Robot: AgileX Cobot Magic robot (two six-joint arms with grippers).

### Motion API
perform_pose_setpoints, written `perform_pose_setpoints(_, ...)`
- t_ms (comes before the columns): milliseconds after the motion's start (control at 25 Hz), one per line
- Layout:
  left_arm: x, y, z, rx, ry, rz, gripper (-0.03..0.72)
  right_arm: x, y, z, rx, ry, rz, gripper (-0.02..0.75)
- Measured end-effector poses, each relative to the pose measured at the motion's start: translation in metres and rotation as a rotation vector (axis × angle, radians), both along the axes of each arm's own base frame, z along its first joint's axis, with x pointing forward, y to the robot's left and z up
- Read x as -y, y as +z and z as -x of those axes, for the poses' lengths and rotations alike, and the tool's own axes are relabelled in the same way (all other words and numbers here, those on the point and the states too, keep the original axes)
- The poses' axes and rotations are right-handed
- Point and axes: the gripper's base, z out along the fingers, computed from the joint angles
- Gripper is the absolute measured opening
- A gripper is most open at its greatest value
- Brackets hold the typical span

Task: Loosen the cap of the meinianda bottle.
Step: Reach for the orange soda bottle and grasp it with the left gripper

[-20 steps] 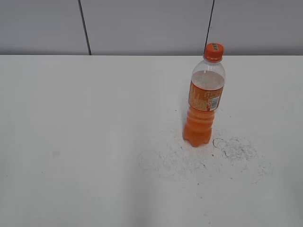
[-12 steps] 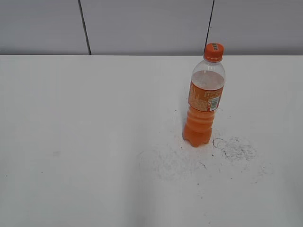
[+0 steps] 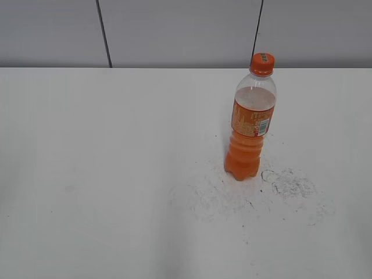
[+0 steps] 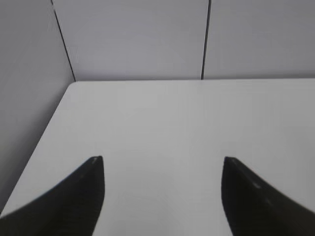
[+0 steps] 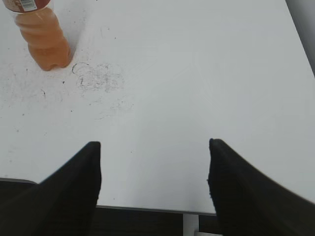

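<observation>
The meinianda bottle [image 3: 251,125] stands upright on the white table, right of centre in the exterior view, with orange drink and an orange label. Its orange cap [image 3: 262,63] sits on top. Only the bottle's lower body [image 5: 43,37] shows at the top left of the right wrist view; the cap is out of that view. My left gripper [image 4: 161,160] is open and empty over bare table, with no bottle in its view. My right gripper [image 5: 154,143] is open and empty near the table's front edge, well away from the bottle. Neither gripper shows in the exterior view.
Dark scuff marks [image 3: 288,183] cover the white table [image 3: 116,174] beside the bottle's base and show in the right wrist view [image 5: 98,78]. A grey panelled wall [image 3: 174,29] runs behind the table. The table's front edge [image 5: 147,209] lies under my right gripper.
</observation>
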Motion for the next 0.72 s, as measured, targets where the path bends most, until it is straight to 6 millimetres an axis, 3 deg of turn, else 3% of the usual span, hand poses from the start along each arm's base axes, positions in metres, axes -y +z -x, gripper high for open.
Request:
perform_pose_setpoints(120,0.002,0.004,-0.026,0.087,-0.014,0.002,0.567,0.0,0.0,0.0,0.0,0.0,0.0,0.504)
perform_pose_setpoints(400,0.014,-0.022,-0.075,0.295,-0.112,-0.011,0.565,0.0,0.0,0.0,0.0,0.0,0.0,0.504)
perform_pose_setpoints(720,0.038,-0.062,-0.117,0.144,-0.21,0.05,0.564,0.0,0.0,0.0,0.0,0.0,0.0,0.504)
